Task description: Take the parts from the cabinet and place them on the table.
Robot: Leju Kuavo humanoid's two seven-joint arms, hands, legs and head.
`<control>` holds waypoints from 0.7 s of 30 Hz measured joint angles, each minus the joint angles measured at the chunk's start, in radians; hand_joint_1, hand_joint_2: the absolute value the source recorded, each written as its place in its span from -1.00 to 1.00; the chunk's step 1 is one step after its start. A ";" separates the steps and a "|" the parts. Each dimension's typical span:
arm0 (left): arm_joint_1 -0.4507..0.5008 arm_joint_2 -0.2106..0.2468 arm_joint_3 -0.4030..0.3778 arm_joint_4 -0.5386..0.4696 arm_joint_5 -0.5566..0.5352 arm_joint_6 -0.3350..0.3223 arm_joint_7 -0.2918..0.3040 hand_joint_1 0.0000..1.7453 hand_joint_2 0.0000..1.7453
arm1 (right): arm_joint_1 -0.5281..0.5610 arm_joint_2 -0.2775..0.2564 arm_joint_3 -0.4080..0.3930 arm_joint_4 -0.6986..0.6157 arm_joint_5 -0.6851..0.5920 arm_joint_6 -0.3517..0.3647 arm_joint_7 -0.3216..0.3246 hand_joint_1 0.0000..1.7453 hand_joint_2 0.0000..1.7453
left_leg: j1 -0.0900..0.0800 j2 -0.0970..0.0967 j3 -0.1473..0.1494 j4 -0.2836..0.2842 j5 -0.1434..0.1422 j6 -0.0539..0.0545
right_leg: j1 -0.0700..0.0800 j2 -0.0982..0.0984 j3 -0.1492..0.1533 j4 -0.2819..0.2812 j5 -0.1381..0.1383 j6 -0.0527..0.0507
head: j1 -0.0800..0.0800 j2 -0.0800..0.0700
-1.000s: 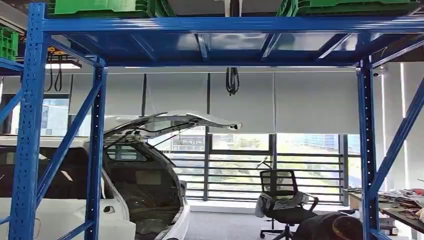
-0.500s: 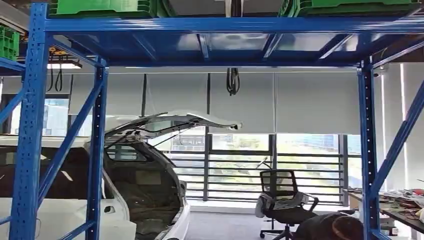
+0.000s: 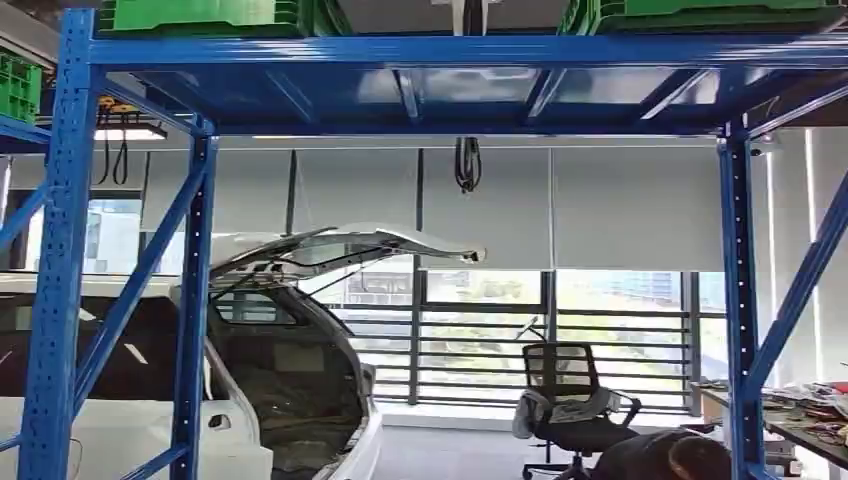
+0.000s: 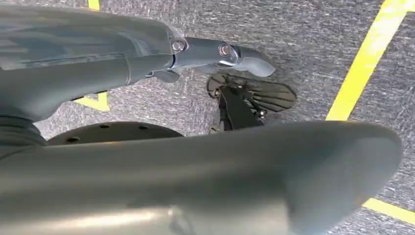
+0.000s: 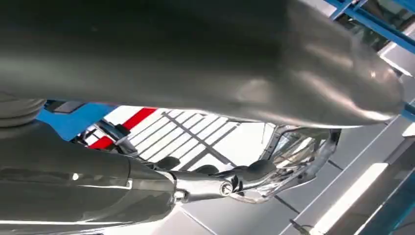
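The blue steel rack [image 3: 60, 250] frames the head view, with its upper shelf [image 3: 450, 50] across the top. In the right wrist view my right hand [image 5: 230, 183] holds nothing between thumb and dark fingers, with the rack's blue beams [image 5: 372, 19] and a ceiling behind it. My left hand [image 4: 230, 56] hangs over grey carpet with its thumb stretched out and nothing in it.
Green crates [image 3: 200, 14] sit on the top shelf. Beyond the rack stand a white car [image 3: 300, 350] with its tailgate raised and a black office chair [image 3: 570, 400]. A person [image 3: 665, 458] crouches at the lower right beside a cluttered table [image 3: 810, 405]. Yellow floor lines [image 4: 364, 54] run under the left hand.
The whole head picture has slid down a few pixels, so the camera has tipped slightly. Nothing in the scene has visibly moved by itself.
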 joint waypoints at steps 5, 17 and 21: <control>0.000 0.000 -0.001 0.000 -0.001 0.000 -0.002 -1.00 -1.00 | -0.005 0.000 -0.004 0.000 -0.006 0.000 -0.001 -1.00 -1.00 | 0.004 0.010 -0.003 0.011 -0.019 -0.025 | -0.002 -0.005 0.004 -0.005 -0.015 -0.042 | 0.001 0.000; -0.001 0.001 -0.003 0.000 -0.001 0.000 -0.002 -1.00 -1.00 | -0.011 0.000 -0.007 0.007 -0.010 0.004 0.000 -1.00 -1.00 | -0.010 0.032 -0.095 0.043 0.045 0.002 | 0.010 -0.014 0.049 -0.001 -0.068 -0.035 | 0.001 0.000; 0.002 0.002 -0.005 0.000 -0.001 0.000 -0.003 -1.00 -1.00 | -0.019 0.000 -0.007 0.008 -0.009 0.005 0.000 -1.00 -1.00 | -0.002 0.027 -0.077 0.024 0.041 0.016 | 0.006 -0.016 0.041 0.032 -0.096 -0.014 | 0.001 0.000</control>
